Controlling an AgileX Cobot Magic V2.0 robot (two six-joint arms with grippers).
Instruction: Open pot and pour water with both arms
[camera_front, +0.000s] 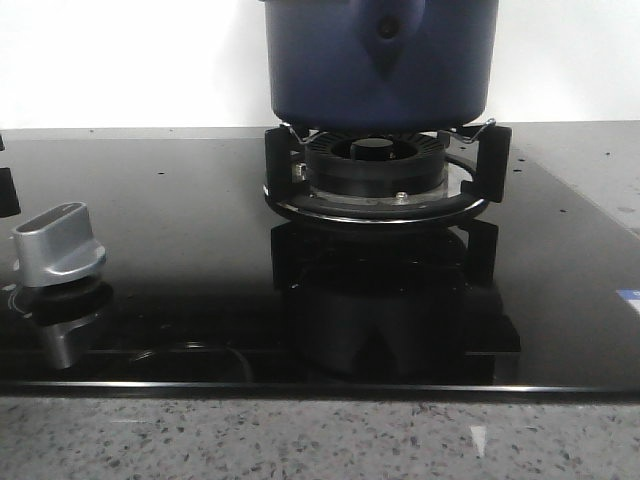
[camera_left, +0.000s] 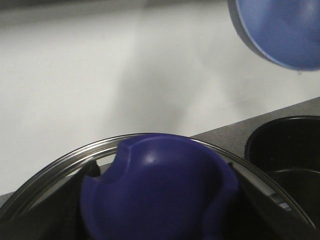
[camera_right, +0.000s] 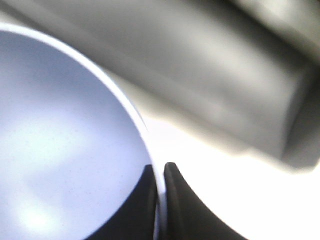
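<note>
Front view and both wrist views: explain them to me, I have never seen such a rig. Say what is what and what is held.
This is a two-armed robot. Each arm ends in a gripper with a camera on its wrist.

The front view looks forward over a black glass hob. On it, a dark blue pot sits on the burner, with a silver knob at the left.

The left wrist view shows a steel-rimmed glass lid with a blue handle, seen very close. Whether it is gripped cannot be told.

In the right wrist view, the right gripper pinches the rim of a light-blue bowl.
</note>
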